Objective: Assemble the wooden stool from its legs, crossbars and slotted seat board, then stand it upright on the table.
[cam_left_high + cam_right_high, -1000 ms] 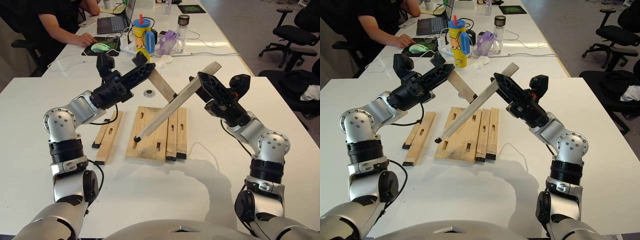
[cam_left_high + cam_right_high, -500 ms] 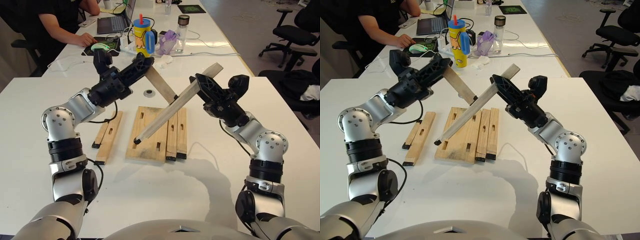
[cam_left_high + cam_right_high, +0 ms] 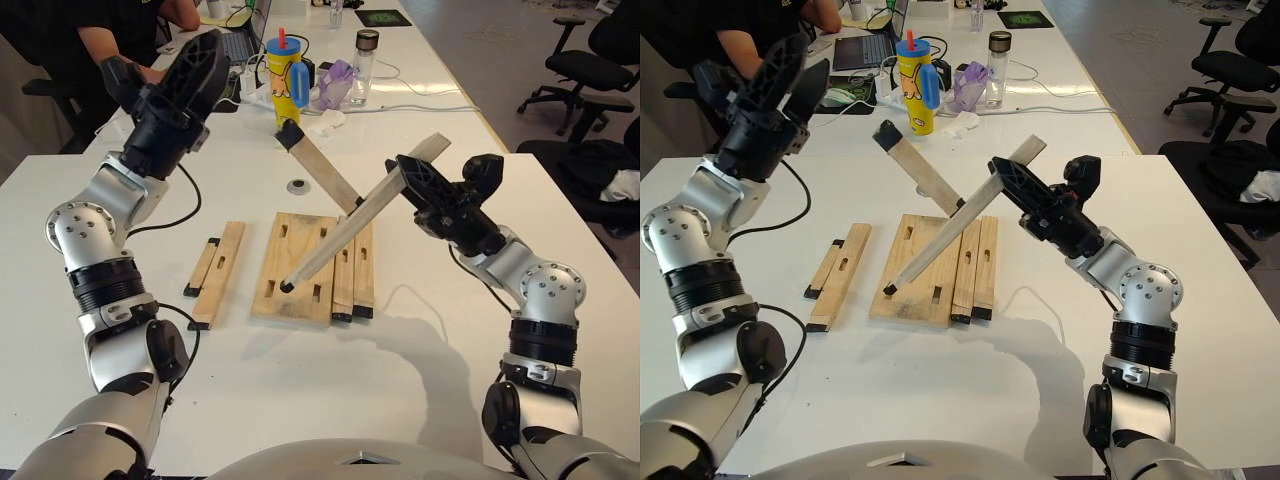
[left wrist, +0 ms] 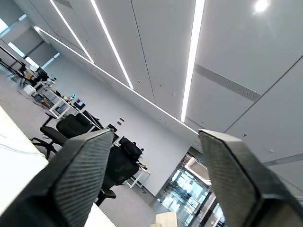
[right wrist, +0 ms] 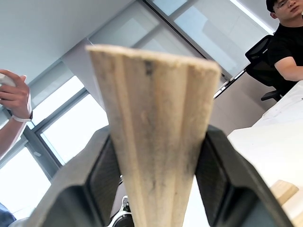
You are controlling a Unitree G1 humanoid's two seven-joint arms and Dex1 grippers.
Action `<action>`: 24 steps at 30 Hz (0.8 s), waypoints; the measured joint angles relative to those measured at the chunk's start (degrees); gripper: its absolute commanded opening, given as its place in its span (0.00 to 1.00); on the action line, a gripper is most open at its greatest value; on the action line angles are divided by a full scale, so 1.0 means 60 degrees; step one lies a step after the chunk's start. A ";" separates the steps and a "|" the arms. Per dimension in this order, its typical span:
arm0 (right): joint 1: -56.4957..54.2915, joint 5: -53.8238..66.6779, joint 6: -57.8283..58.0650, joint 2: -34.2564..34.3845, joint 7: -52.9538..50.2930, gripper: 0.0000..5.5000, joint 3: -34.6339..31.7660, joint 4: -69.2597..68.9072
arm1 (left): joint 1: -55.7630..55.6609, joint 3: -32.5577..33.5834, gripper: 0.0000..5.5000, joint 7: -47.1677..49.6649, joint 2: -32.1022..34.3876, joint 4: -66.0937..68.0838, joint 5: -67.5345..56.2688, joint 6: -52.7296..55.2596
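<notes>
By my reading the stool is barely begun. The seat board (image 3: 283,262) lies flat near the middle of the counter (image 3: 330,390). A right pair of bars (image 3: 357,268) lies against its right edge, and a left pair of bars (image 3: 214,265) lies apart from it toward the counter's left edge. None of these looks joined to anything. Two legs are off the counter. The held leg (image 3: 340,232) slants down from the right gripper (image 3: 400,180), and its dark-tipped lower end hangs in the air above the seat board. The second leg (image 3: 320,168) stands tilted with its black-capped end up toward the counter's far edge and is joined by its lower end to the held leg. Seating the legs, fitting the crossbars and standing the stool up all appear left to do. The right arm is bent at the elbow and reaches in from the right edge, with its gripper clamped on the upper part of the held leg. The left arm is raised high over the counter's far-left corner, and the left gripper (image 4: 156,142) points upward, spread wide and grasping nothing.
</notes>
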 measured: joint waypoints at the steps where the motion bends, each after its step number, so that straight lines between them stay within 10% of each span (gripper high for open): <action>1: 0.0010 -0.0219 -0.0144 -0.0036 0.0030 0.37 -0.0006 -0.0010 | 0.0012 0.0056 0.76 -0.0007 0.0076 0.0027 0.0037 -0.0047; 10: 0.0328 -0.0526 -0.0463 -0.0826 0.0479 0.37 -0.0848 0.0515 | 0.1521 -0.0554 0.87 -0.0951 0.1041 -0.0777 0.1385 -0.0324; 24: -0.0466 -0.2247 -0.2830 -0.1130 0.0198 0.37 -0.1241 0.1493 | 0.4622 -0.8730 0.87 -0.4220 0.2807 -0.4041 0.9962 -0.5723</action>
